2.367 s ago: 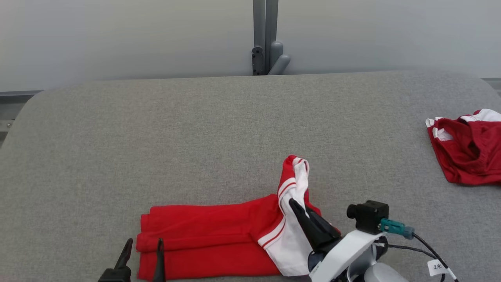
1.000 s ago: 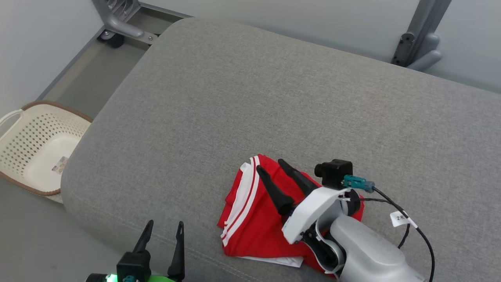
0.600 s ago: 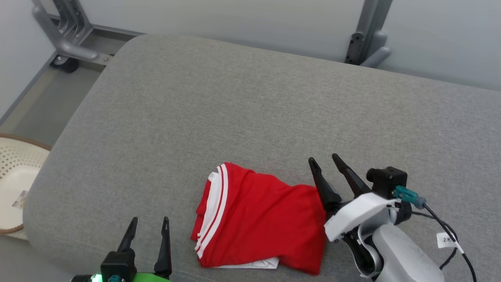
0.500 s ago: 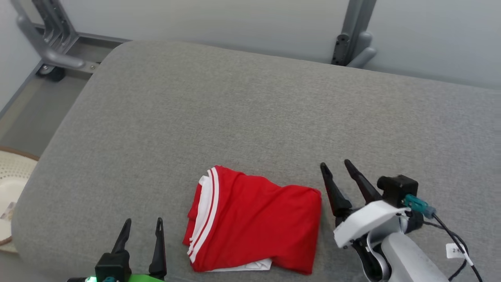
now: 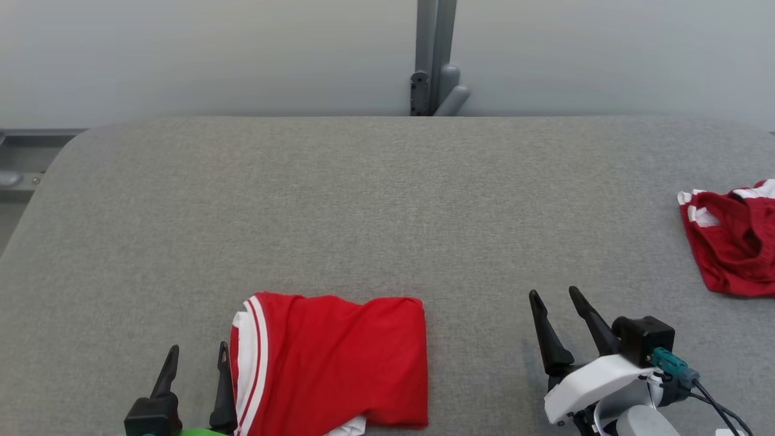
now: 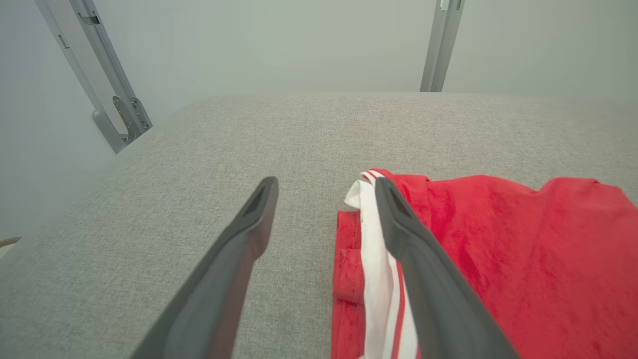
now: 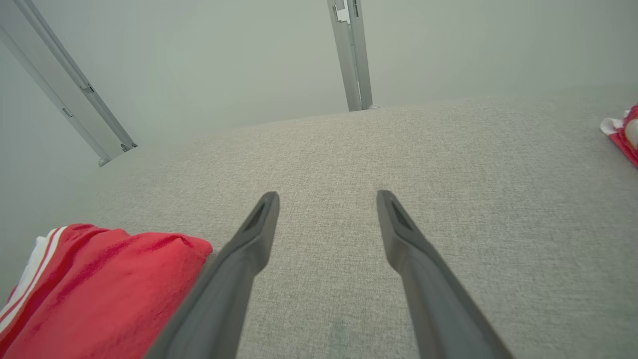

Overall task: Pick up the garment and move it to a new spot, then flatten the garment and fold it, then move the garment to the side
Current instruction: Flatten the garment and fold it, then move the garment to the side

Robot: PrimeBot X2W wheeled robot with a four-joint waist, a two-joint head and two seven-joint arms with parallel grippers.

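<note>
Reading across from the robot's left, the left gripper (image 5: 199, 347) sits low at the near edge of the grey woven-fabric padded surface (image 5: 387, 200). Its jaws are spread to full width with nothing between them.

Just beside it, on its right, lies the folded red fabric garment with a white striped band (image 5: 330, 363), resting flat on the near part of the surface. The band forms the garment's left edge and runs away from the robot, roughly parallel to the left gripper's fingers. In the left wrist view, that gripper's right-hand finger (image 6: 418, 259) overlaps the band. Whether it touches the cloth or hangs above it cannot be told.

Further right, bare surface separates the garment's plain red folded edge from the right gripper (image 5: 552, 292). This gripper is likewise fully spread and empty, and its fingers point up the surface with the garment off to its left.

At the far right edge, well apart, lies a crumpled darker red and white garment (image 5: 732, 242).

Assessment: folding appears complete and the shift to the side remains. The left arm is clearly the nearer, with the banded edge at its fingertips. A grasp there would need only a slight move rightward and down, whereas the right arm would have to cross open surface.
</note>
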